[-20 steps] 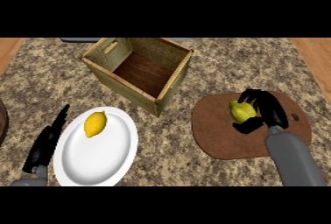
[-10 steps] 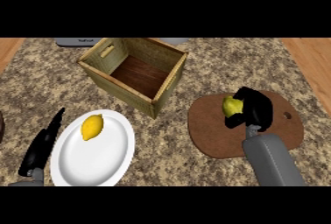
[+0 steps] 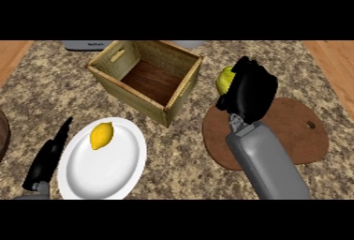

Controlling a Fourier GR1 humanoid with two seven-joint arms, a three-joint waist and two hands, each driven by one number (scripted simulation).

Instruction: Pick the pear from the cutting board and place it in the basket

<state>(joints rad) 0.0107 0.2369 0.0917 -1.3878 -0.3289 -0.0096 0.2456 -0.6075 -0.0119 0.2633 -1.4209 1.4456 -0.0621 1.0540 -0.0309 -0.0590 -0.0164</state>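
The right hand (image 3: 250,91) sits right of centre in the frame, its black fingers curled round the pear (image 3: 224,79), which shows only as a yellow-green bulge at the hand's upper left. The pear is lifted off the cutting board (image 3: 297,136), held between the board's upper edge and the basket (image 3: 181,91), just beside the basket's right wall. The left hand (image 3: 47,159) rests at the lower left edge, fingers straight and together, pointing up the frame, holding nothing and lying just beside the plate's left rim.

There is one pear, one lemon (image 3: 101,135), one plate (image 3: 110,173), one basket and one cutting board. The basket, a square wooden one in the upper middle, shows only its dark slatted floor inside. The white plate at lower left carries the lemon on its upper part. The round brown board at lower right has the right forearm crossing over its left side.
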